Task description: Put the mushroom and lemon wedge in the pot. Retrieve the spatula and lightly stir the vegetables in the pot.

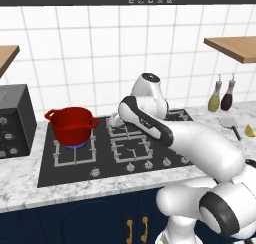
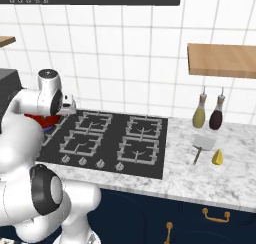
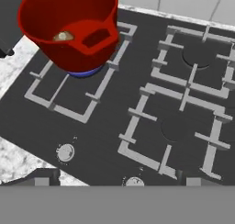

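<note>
Tan-brown mushroom (image 3: pixel 63 36) in glossy red pot (image 1: pixel 73 124) – left-end burner.
Hand (image 1: pixel 114 120) spread wide, empty; yellow lemon wedge (image 2: pixel 217 157) beside grey-bladed spatula (image 2: pixel 201 146) – table's right end.

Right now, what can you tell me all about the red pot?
The pot is round, deep and glossy red, like shiny enamel, with two red loop handles at its rim. It stands upright with no lid on the grate of the left-end burner of the black stove, where blue shows just under its base. In the hand view, a small tan-brown mushroom lies inside on its bottom. Nothing else touches it.
</note>
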